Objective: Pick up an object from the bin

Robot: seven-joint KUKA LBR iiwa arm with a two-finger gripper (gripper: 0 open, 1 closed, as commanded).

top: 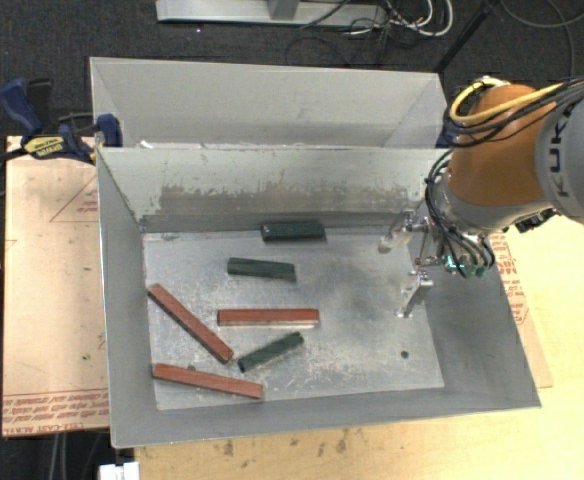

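Red bars [207, 380], green bars [261, 268] in bin [272, 183]

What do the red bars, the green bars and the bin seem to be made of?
Red bars: probably painted wood or plastic; matt, flat and straight-edged. Green bars: likely the same, dark with a faint sheen. Bin: sheet metal, dull grey, its floor scuffed and scratched.

Bin floor [372, 353] lies free at right; bars [268, 317] clutter left.
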